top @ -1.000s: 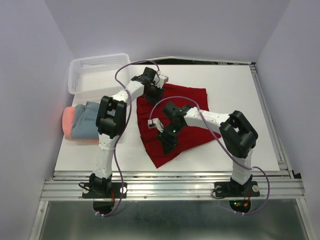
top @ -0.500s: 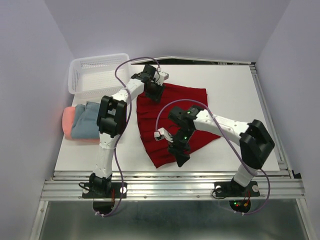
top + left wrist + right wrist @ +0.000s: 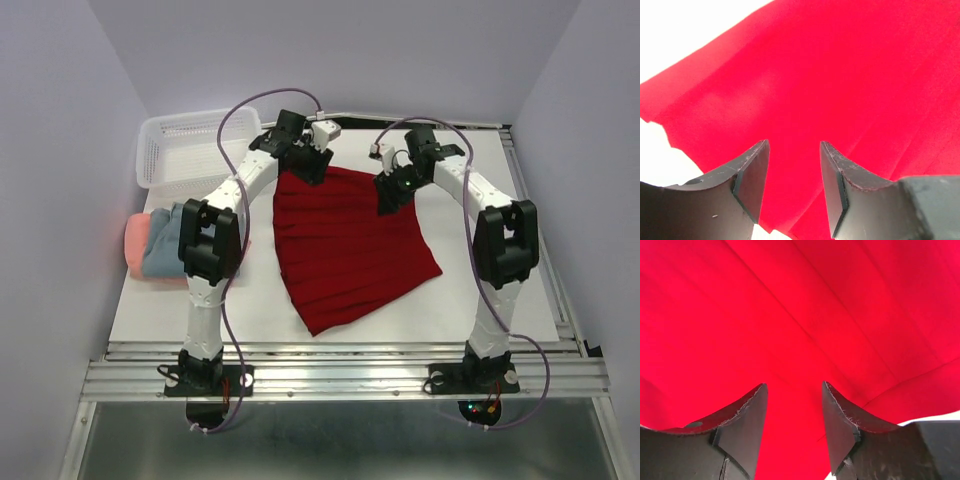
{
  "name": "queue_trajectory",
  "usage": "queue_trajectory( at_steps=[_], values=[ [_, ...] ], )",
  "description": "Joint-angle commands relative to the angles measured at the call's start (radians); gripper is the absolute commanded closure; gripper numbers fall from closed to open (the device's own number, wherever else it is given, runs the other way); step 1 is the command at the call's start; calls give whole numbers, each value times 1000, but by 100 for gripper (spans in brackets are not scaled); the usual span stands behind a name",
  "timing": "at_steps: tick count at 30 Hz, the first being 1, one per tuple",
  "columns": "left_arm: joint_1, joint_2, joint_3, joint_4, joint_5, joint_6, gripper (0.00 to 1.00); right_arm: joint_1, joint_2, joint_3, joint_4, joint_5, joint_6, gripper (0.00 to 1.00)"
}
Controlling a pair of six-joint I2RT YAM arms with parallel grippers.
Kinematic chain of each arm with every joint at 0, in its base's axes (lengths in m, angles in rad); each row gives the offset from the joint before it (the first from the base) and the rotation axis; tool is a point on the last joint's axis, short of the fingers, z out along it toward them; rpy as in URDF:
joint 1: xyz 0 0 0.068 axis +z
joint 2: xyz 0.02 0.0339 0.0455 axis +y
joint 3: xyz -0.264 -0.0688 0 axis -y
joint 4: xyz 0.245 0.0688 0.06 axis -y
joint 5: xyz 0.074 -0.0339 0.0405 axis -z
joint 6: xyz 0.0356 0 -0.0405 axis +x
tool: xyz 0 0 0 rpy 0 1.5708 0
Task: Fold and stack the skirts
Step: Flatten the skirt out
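Softly pleated dark red skirt (image 3: pixel 350 250), smooth white table (image 3: pixel 400 312)

Basket (image 3: pixel 160 178): white plastic mesh, rectangular, upright, at the far left corner of the table.
Table (image 3: pixel 480 290): flat white top with a thin metal strip along its right edge.
Rails (image 3: pixel 340 372): ribbed silver metal, running along the table's near edge.
Walls (image 3: pixel 60 150): pale lilac, plain, closing in the left, far and right sides.
Panel (image 3: pixel 330 440): dull grey, below the rails.
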Motion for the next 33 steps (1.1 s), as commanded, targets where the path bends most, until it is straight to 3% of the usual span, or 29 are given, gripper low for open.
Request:
queue_trajectory(
  at_steps=[1, 6, 11, 16, 22, 27, 29, 33],
  values=[
    [7, -42, 78, 16, -10, 41, 44, 36, 77, 35, 29, 95, -21, 48],
    [3, -2, 34, -4, 7, 64, 46, 36, 120, -54, 49, 141, -61, 48],
    [-16, 1, -49, -28, -9, 142, 52, 36, 60, -230, 60, 151, -110, 50],
    [-59, -55, -224, -30, -18, 228, 55, 36, -39, -452, 58, 126, -163, 50],
    [-149, -124, -448, -82, 0, 318, 60, 46, -122, -551, -17, 86, -258, 49],
    [-203, -206, -601, -105, 37, 353, 69, 46, -176, -475, -165, 25, -289, 45],
    [-194, -238, -597, -131, 59, 375, 66, 24, -182, -390, -288, -27, -289, 44],
    [-155, -240, -439, -242, 132, 481, 54, -55, -155, -142, -393, -64, -282, 36]
  ],
)
